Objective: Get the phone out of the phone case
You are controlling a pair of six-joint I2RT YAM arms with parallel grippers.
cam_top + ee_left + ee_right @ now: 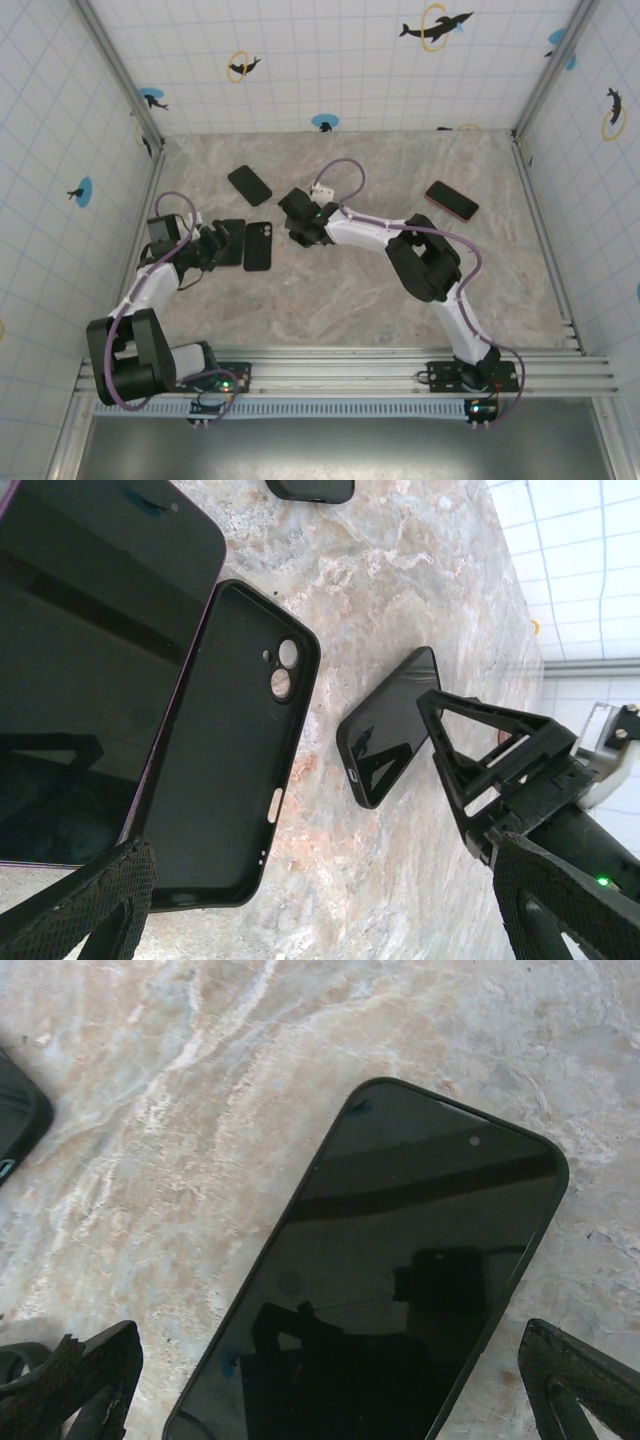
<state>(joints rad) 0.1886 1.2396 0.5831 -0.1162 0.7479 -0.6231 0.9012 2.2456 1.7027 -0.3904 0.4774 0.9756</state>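
- On your left half of the table (330, 300), the phone (90, 630) lies flat and out of the case (225, 760). It is a glossy black glass slab with rounded corners and a thin purple edge.
- Your case lies just beside the phone, long edge to long edge, open side up. It is a matte black shallow tray with a raised lip, a rounded camera cutout and small slots along one wall.
- Your left gripper (216, 245) hangs by the phone with its jaws spread wide, grasping nothing. Its fingers (85, 905) carry coarse, woven-looking black pads.
- Your right gripper (292, 221) is released too, jaws wide and empty. Its fingers (75, 1375) are rough black at the tips, and the left wrist view shows them as open triangular frames.
- Between those right fingers you see a second phone (400, 1280). It lies flat on the table, mirror-dark screen up, inside a thin black rim, apart from the case.
- Near the right wall lies a red phone (451, 200), black-faced with a red edge.
- Your table top is smooth, with a marbled beige-grey stone pattern.
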